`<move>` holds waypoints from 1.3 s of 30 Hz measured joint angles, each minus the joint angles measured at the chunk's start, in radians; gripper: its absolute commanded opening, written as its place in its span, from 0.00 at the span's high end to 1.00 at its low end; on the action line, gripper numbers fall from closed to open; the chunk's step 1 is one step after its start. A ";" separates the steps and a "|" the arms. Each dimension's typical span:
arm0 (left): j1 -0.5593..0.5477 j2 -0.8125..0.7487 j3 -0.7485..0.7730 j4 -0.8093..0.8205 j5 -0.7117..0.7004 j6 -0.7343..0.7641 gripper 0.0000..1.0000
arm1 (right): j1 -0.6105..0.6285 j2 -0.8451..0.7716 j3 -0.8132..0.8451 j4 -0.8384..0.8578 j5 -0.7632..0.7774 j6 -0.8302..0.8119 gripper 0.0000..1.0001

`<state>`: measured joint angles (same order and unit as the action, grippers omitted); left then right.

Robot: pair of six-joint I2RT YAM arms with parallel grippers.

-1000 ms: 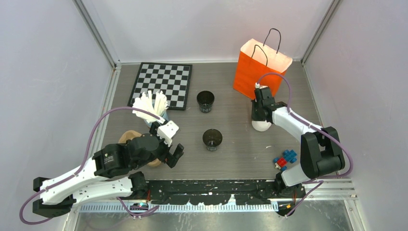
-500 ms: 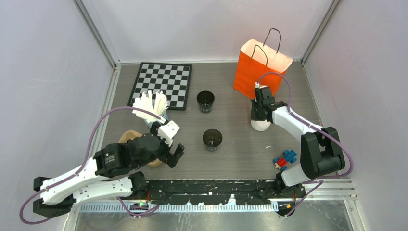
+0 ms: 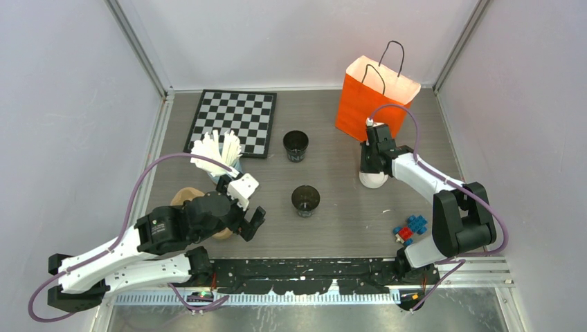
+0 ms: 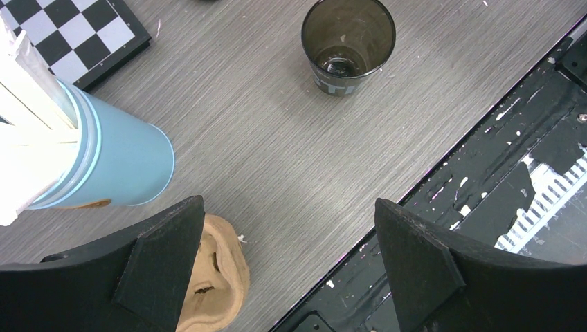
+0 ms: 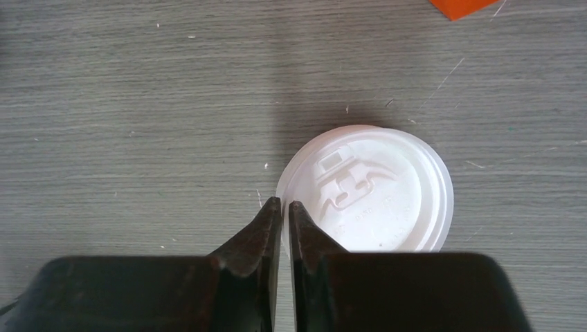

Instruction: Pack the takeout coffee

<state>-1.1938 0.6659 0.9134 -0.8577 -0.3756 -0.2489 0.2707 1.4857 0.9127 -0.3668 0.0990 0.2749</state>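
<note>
Right wrist view: where's the white lid (image 5: 374, 197) against the right gripper (image 5: 284, 206)?
— Its rim sits right at the fingertips. The fingers are all but together; I can't tell if they pinch the rim.
— And how does it lie?
— Flat on the table (image 5: 138, 104), top up, sip opening turned toward the fingers, just in front of the orange bag (image 3: 367, 104).
</note>
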 measured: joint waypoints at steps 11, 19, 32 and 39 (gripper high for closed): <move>0.000 0.002 0.000 0.000 -0.003 0.000 0.05 | 0.000 0.000 0.000 0.003 -0.029 0.016 1.00; 0.000 0.003 0.000 0.000 -0.004 0.000 0.05 | 0.000 0.000 0.006 0.000 -0.022 0.014 0.78; 0.000 0.013 0.000 0.000 -0.008 0.000 0.05 | 0.000 0.033 0.027 0.000 -0.004 0.016 0.79; 0.000 0.013 0.000 -0.001 -0.008 0.000 0.05 | 0.000 0.047 0.027 0.000 0.003 0.016 0.80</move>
<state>-1.1938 0.6785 0.9134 -0.8585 -0.3840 -0.2489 0.2707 1.5322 0.9401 -0.3664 0.1024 0.2909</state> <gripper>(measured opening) 0.949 0.203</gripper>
